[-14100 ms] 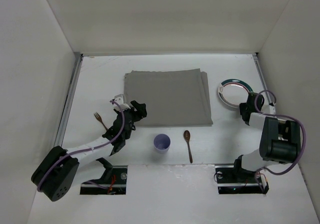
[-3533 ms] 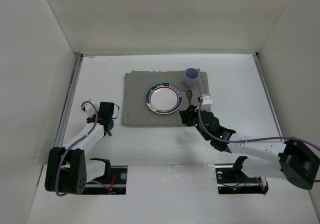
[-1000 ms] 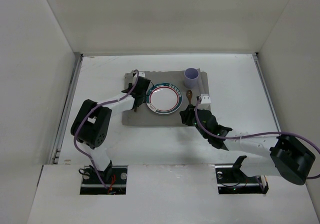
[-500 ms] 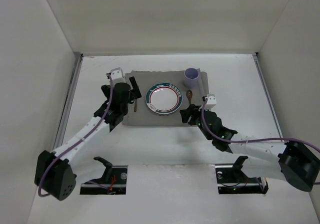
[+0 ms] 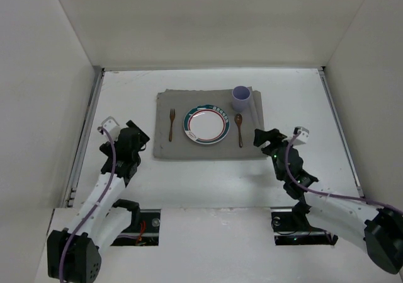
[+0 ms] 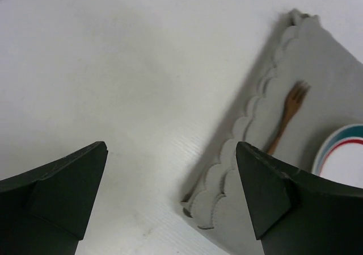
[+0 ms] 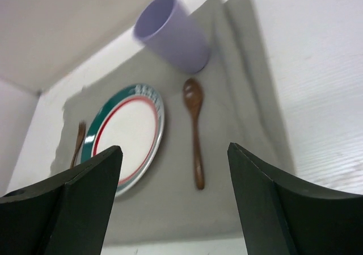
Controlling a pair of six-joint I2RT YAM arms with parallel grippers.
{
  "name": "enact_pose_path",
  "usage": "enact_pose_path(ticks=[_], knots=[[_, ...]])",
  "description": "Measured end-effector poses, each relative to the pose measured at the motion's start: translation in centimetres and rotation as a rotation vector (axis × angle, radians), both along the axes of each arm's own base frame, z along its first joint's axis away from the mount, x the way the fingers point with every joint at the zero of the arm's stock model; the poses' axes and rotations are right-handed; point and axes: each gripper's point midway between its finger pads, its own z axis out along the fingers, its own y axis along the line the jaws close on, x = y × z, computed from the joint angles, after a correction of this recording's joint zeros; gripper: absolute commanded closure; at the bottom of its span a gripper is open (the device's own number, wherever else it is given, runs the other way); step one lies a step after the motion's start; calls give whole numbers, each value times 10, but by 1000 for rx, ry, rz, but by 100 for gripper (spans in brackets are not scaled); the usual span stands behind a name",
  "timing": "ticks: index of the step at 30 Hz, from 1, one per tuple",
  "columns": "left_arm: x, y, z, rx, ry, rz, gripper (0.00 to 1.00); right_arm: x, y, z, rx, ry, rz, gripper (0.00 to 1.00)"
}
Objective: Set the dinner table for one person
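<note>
Flat matte white dinner table [image 5: 126,94]

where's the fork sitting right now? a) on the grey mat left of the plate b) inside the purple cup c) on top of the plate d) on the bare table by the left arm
a: in the top view the fork lies on the grey mat just left of the plate, not touching it, with the spoon on the plate's other side.

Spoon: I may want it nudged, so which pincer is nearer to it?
Right. The right pincer sits just right of the spoon, off the mat's right edge; the left pincer is off the mat's left edge, beyond the fork.
</note>
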Motion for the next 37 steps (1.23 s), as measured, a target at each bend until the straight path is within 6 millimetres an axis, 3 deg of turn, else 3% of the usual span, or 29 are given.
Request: enact_pose_path(ticks=[4,9,17,22,37], knots=[[-19,36,-25,-90,48,170,0,3,-35,-1,86,-4,-128,17],[-38,66,-41,-168,76,333,0,-2,-53,0,170,-26,-202,16],[-38,56,-68,-205,191,324,0,-2,-54,-14,154,16,-214,16],[-37,55,-66,-210,179,321,0,-1,-52,-24,132,47,-208,16],[-24,42,-62,-207,173,272,0,-1,-46,-23,130,46,-188,16]])
